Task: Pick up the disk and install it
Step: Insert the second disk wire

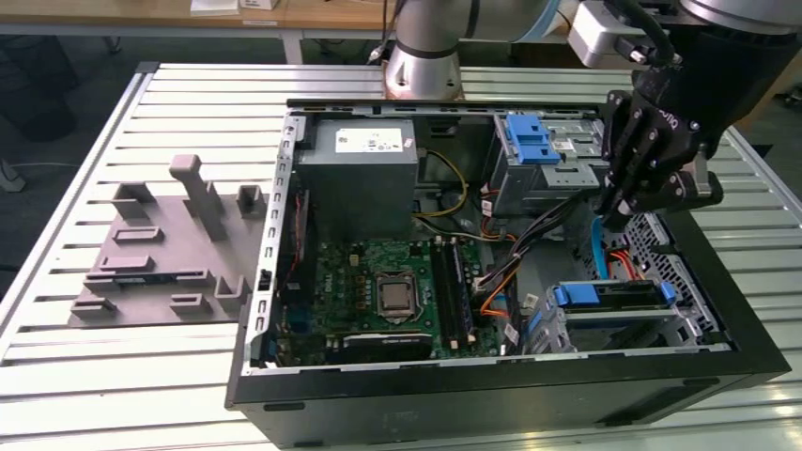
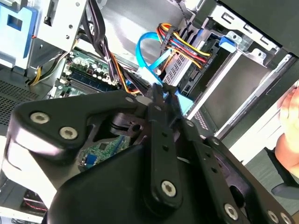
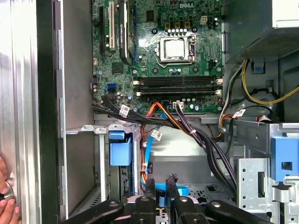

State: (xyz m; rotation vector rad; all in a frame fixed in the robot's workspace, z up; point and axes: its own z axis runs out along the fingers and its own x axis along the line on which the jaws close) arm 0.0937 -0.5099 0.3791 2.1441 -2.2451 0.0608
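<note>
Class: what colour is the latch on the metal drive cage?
Blue latch on the drive cage, clearest in the exterior view.

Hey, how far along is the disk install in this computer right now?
The disk with blue rails already lies in the lower bay of the case, so pickup and placing look done. In hand: nothing; the end effector hangs beside that bay with its fingers together. Left: I cannot tell whether the disk is fully seated or cabled.
</note>
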